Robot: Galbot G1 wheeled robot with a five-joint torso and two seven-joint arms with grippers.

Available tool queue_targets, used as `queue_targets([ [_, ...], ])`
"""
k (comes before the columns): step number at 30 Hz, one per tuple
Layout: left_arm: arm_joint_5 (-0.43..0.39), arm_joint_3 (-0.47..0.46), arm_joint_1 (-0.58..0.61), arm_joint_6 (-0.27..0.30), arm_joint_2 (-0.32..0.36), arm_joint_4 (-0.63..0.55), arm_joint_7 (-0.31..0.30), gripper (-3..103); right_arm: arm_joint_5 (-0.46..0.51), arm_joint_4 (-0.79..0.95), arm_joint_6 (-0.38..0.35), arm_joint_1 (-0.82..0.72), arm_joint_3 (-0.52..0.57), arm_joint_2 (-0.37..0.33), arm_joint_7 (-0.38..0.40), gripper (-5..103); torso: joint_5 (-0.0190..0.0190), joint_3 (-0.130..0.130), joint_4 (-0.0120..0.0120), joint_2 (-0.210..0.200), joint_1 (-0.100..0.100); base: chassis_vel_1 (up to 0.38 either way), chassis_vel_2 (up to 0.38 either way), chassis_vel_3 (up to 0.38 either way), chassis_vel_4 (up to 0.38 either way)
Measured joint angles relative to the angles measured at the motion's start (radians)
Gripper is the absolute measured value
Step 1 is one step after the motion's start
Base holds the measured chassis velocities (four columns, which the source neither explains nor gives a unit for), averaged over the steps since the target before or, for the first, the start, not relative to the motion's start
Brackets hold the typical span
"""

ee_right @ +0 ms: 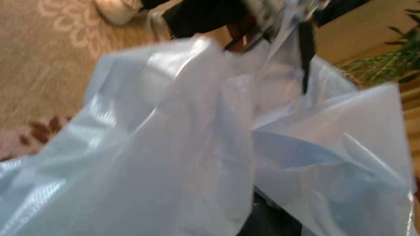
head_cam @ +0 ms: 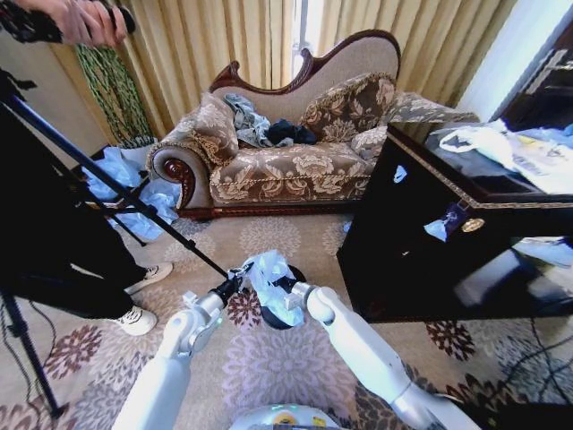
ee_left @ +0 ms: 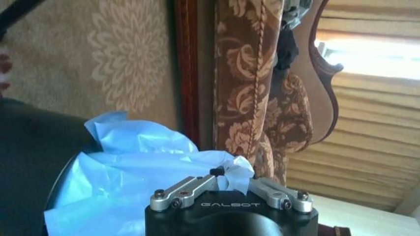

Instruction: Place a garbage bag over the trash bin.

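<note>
- The garbage bag (head_cam: pixel 273 279) is a crinkly, pale blue bunch, low and near the middle of the head view.
- It sits on top of the trash bin (head_cam: pixel 279 315), a small black round bin on the flowery carpet (head_cam: pixel 295 358).
- The bag hides most of the bin. Just a dark curve of the bin peeks out under it.
- The left pincer (head_cam: pixel 235 283) is at the left edge of the bag. In the left wrist view the left pincer (ee_left: pixel 226 183) is clenched on a twist of the bag (ee_left: pixel 137 167).
- The right pincer (head_cam: pixel 288 288) is at the right side of the bag, just above the bin. The blue plastic (ee_right: pixel 196 142) is bunched up in front of the right wrist camera, so I cannot tell if that pincer is clenched or released.
- A brown flowery sofa (head_cam: pixel 286 161) stands in the upper middle of the head view, well away from the bin.
- A big shiny black cabinet (head_cam: pixel 448 242) is on the right side.
</note>
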Motion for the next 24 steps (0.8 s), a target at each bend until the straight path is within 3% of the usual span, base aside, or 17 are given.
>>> queue_targets([
  [10, -0.003, -0.029, 0.008, -0.004, 0.011, 0.004, 0.006, 0, -0.090, -0.026, 0.031, 0.061, -0.023, -0.034, -0.042, -3, 0.0000, 0.000, 0.0001, 0.000, 0.000, 0.000, 0.000, 0.000, 0.000],
  [13, 0.003, -0.026, -0.004, -0.005, 0.008, 0.013, 0.007, 0, -0.089, -0.014, 0.030, 0.079, -0.036, -0.050, -0.057, 12, 0.0002, 0.000, -0.0001, 0.000, 0.000, 0.000, 0.000, 0.000, 0.000],
  [17, 0.010, -0.019, -0.017, -0.006, 0.008, 0.025, 0.008, 0, -0.086, -0.008, 0.027, 0.092, -0.042, -0.055, -0.069, 22, 0.0001, 0.000, 0.0000, 0.000, 0.000, 0.000, 0.000, 0.000, 0.000],
  [20, 0.012, -0.011, -0.038, -0.007, 0.011, 0.043, 0.008, 0, -0.085, -0.008, 0.027, 0.109, -0.050, -0.068, -0.082, 38, 0.0000, 0.000, 0.0000, 0.000, 0.000, 0.000, 0.000, 0.000, 0.000],
  [22, 0.012, -0.007, -0.045, -0.007, 0.013, 0.048, 0.008, 0, -0.087, -0.011, 0.028, 0.111, -0.050, -0.070, -0.083, 38, 0.0001, 0.000, 0.0000, 0.000, 0.000, 0.000, 0.000, 0.000, 0.000],
  [24, 0.009, 0.002, -0.062, -0.006, 0.018, 0.056, 0.008, 0, -0.103, -0.017, 0.032, 0.114, -0.043, -0.071, -0.089, 50, 0.0002, 0.000, 0.0000, 0.000, 0.000, 0.000, 0.000, 0.000, 0.000],
])
